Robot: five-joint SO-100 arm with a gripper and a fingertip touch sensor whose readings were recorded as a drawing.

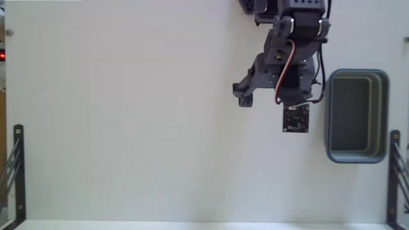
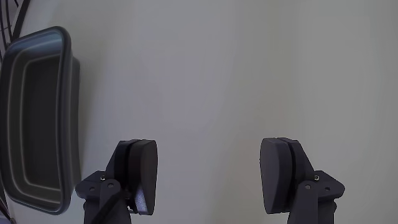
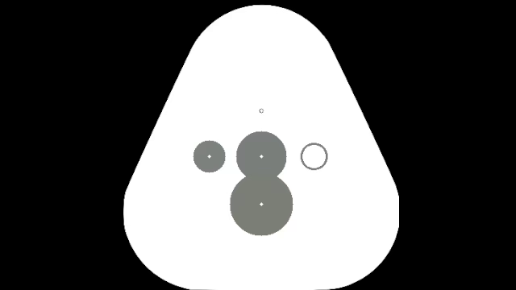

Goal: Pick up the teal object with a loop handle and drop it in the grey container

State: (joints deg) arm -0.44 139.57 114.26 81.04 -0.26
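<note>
Gripper (image 2: 208,180) spread wide, empty, over bare table (image 1: 128,128). Grey container (image 1: 356,116) sits just right of the arm in fixed view; the teal object shows in neither view. Best to sweep and locate it before descending.

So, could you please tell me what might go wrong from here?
1. No teal piece shows in either view, so the open claw has nothing visible to aim at.
2. The grey bin sits close beside the arm in the fixed view; a swing toward it might knock it.
</note>
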